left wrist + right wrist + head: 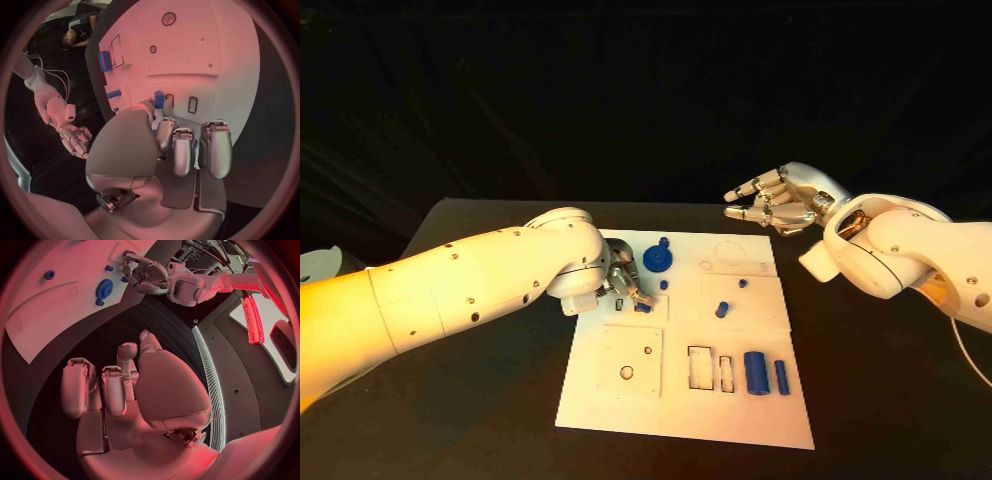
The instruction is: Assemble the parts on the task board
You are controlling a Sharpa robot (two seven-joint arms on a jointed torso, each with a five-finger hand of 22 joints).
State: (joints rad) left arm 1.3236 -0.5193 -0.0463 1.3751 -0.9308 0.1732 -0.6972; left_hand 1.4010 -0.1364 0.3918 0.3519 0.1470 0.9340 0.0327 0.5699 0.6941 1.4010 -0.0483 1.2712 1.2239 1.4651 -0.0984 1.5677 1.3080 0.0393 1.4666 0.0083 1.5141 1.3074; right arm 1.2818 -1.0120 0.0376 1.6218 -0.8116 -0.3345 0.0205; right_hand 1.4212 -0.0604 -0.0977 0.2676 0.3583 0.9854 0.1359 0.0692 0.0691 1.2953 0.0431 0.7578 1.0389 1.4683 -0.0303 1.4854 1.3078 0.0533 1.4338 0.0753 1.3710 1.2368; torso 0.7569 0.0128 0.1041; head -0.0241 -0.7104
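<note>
Down on the black desk we see the white board lying flat, with small blue parts spread over it. Our left hand is low over the board's left side, and its fingers are curled around a small blue block beside a rectangular slot; the left wrist view shows that block pinched at the fingertips, touching the board. Our right hand hangs above the desk just beyond the board's far right corner, apart from the board; its fingers are bent in loosely and hold nothing.

A blue gear lies near the board's far edge, just beside the left hand. A short blue peg sits tilted near the middle of the board, with a smaller blue piece just beyond it. Near the right edge, a blue cylinder and a thinner blue rod lie side by side, next to two rectangular cutouts.
</note>
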